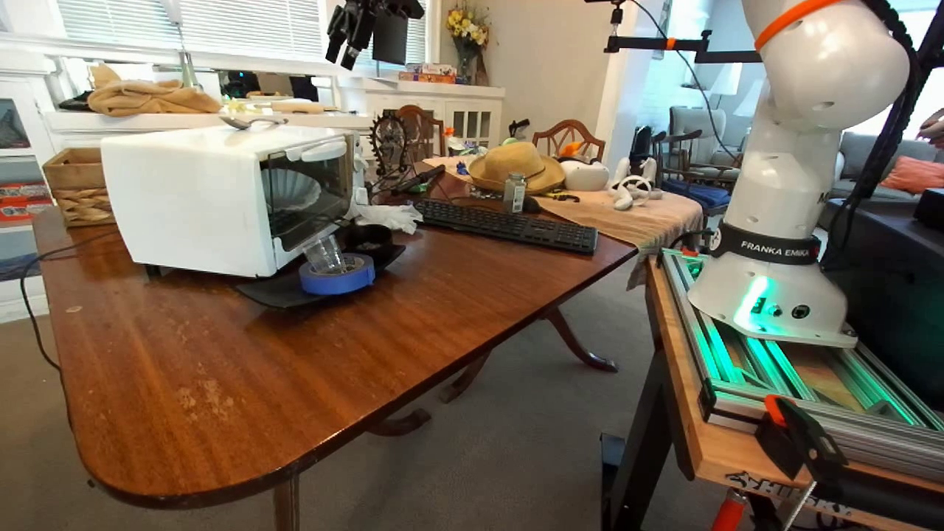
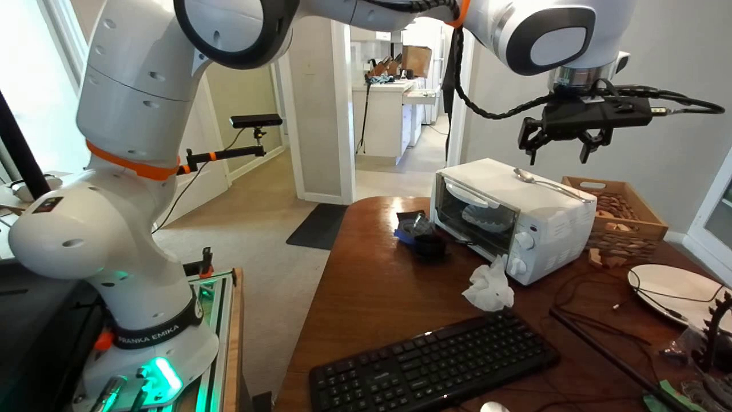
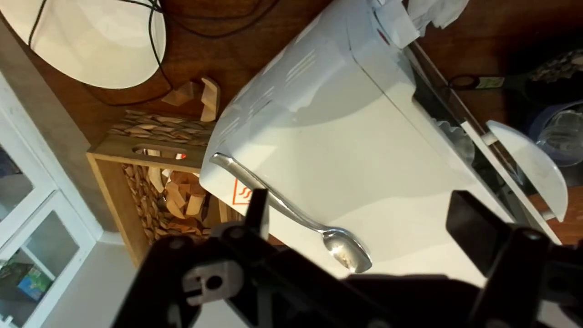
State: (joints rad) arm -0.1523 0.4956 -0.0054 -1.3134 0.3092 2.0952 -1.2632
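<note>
Gripper (image 2: 559,155), black and two-fingered, points down at a tilt with its fingers (image 3: 476,230) well apart. Below it we see a metal spoon (image 3: 346,249), clear of the fingers, lying on the white top of a toaster oven (image 3: 364,150). In the wrist view the spoon's bowl shows between the fingers, its handle running past one fingertip. Beside the oven, lower than the gripper, we find a woven basket (image 2: 623,237) holding wood-coloured pieces (image 3: 186,196); a white plate (image 3: 95,64) lies farther off. Lower too, near the oven's glass door (image 2: 469,216), a clear cup (image 1: 323,253) and a roll of blue tape (image 1: 338,282) sit close together. Well apart from the gripper, a black keyboard (image 2: 434,366) rests on the brown table (image 2: 383,297).
</note>
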